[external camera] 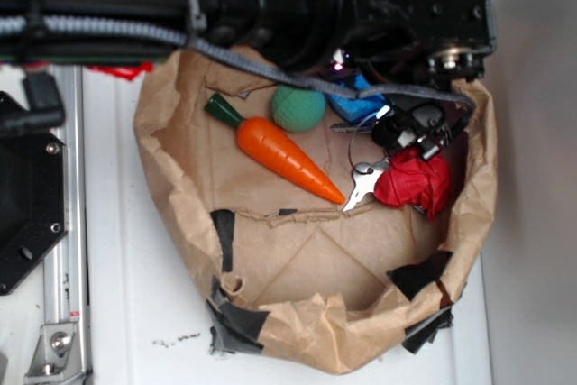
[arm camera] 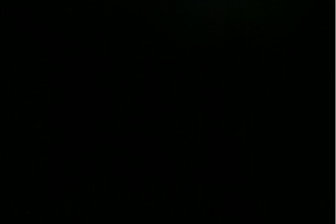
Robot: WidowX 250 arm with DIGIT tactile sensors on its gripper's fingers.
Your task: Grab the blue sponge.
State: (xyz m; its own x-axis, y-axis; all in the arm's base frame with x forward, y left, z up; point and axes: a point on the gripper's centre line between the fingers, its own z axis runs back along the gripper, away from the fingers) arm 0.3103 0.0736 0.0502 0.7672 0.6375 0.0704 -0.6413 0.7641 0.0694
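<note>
I am finding no text, label, brand or number that I can read in either view. The wrist view is showing only black. In the exterior view, a few dark specks are lying on the white table [external camera: 171,343] at the near left, possibly scuffs rather than writing.

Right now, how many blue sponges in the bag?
1. The blue sponge lies at the back of the paper bag, right of the green ball, mostly covered by the arm. Others could be hidden there; wrist view is black.
</note>
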